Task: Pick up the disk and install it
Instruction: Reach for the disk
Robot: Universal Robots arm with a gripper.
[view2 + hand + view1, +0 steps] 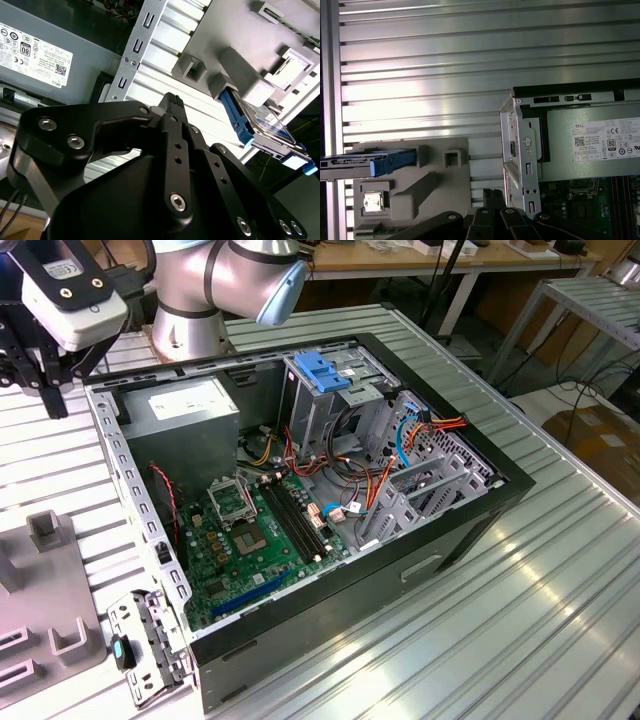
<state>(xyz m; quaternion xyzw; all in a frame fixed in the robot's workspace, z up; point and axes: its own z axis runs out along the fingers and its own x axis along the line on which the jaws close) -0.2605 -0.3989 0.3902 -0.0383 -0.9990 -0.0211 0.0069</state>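
A black robot claw (48, 390) hangs above a ribbed metal table (520, 610) at the exterior view's left, just outside an open computer case (130, 480); the claw is closed, with nothing in it.

In the second wrist view the claw (172, 102) points down at bare table slats; the disk (262, 125), black with blue rails, stands on its edge in a slot of a grey holder plate (235, 35), ahead of the claw and off to one side, well apart from it; a blue end tab sticks out at the disk's end farthest from the claw.

In the first wrist view the claw (491, 195) sits between the holder plate (420, 195) and the case's metal corner; the disk (367, 162) shows edge-on at the side of the plate away from the claw; a silver power supply (590, 145) with a white label lies inside the case on the claw's other side, near it.

Deeper in the case, well apart from the claw, the exterior view shows a green motherboard (250, 540) and a grey cage topped by a light-blue latch plate (322, 370).
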